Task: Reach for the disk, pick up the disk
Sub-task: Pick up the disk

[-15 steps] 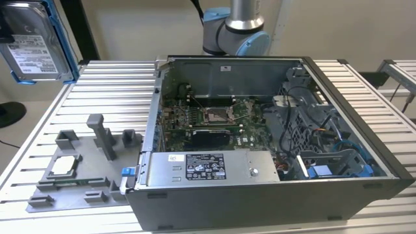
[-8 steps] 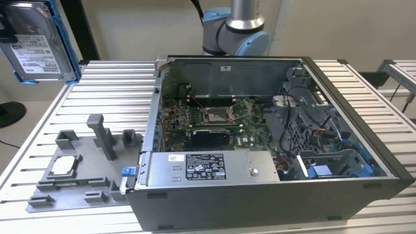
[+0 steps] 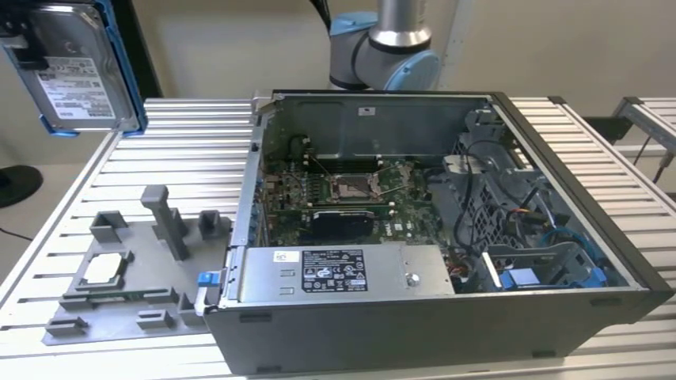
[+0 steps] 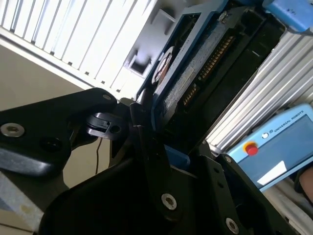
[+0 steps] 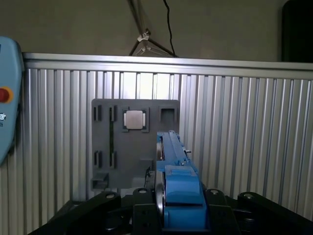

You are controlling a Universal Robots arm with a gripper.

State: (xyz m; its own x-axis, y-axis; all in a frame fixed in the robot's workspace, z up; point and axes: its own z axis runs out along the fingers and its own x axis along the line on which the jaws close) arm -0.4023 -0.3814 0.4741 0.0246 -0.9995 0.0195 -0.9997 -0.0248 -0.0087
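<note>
Disk (image 3: 74,67): aloft, well clear of the slatted aluminium table (image 3: 180,150), high and to the exterior view's left of the open computer case (image 3: 444,317), label face toward the exterior camera, blue bracket around its edges, slightly tilted. In the second wrist view the disk (image 4: 190,73) is seen from its connector end; in the first wrist view the disk (image 5: 171,156) stands edge-on. Gripper (image 5: 166,196): closed down to the disk's thickness and holding it by the bracket; in the second wrist view a black finger (image 4: 146,147) lies flat against the blue frame, and the gripper (image 4: 146,132) has no visible gap to it. Grey fixture tray (image 3: 138,269): on the table just beside the case, on the exterior view's left of it, and carrying a small square silver chip (image 3: 106,269); in the first wrist view the tray (image 5: 156,142) and chip (image 5: 134,119) lie beyond the held disk. Case interior: motherboard with CPU socket (image 3: 352,186) in the middle, grey power supply box (image 3: 338,273) along the near wall. Arm base (image 3: 385,47): behind the case's far wall. Blue teach pendant with red button (image 4: 274,147): lying on the table.
</note>
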